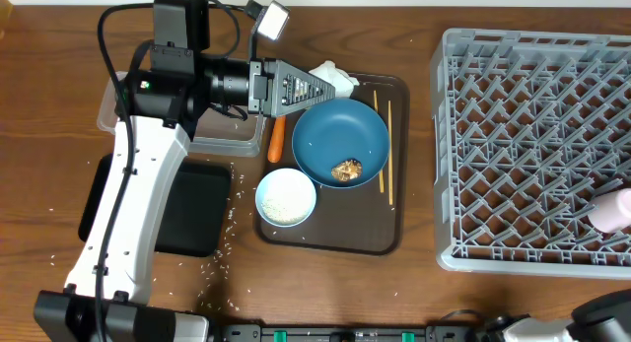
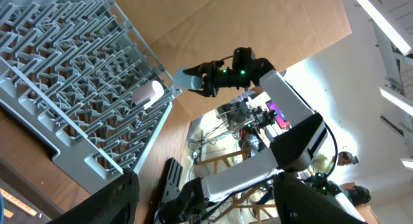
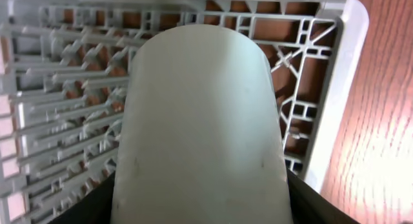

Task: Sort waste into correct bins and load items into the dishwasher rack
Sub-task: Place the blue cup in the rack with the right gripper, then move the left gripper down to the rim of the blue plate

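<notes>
My left gripper (image 1: pixel 320 89) (image 2: pixel 216 204) hangs open and empty over the back of the brown serving tray, beside the crumpled white tissue (image 1: pixel 335 78) and the dark-blue dish (image 1: pixel 340 135). A brown food lump (image 1: pixel 346 170) lies in that dish. On the tray are also a white bowl (image 1: pixel 286 197), an orange carrot (image 1: pixel 276 140) and wooden chopsticks (image 1: pixel 385 150). My right gripper (image 3: pixel 203 204) (image 2: pixel 197 82) is shut on a pale blue cup (image 1: pixel 611 209) (image 3: pixel 203 121) (image 2: pixel 148 93), held on its side just over the near right corner of the grey dishwasher rack (image 1: pixel 523 135).
The brown serving tray (image 1: pixel 380 234) sits mid-table. The clear tub (image 1: pixel 232 135) lies partly under my left arm, with the black tray (image 1: pixel 197 209) in front of it. Loose rice grains (image 1: pixel 222 253) are scattered on the wood near the black tray.
</notes>
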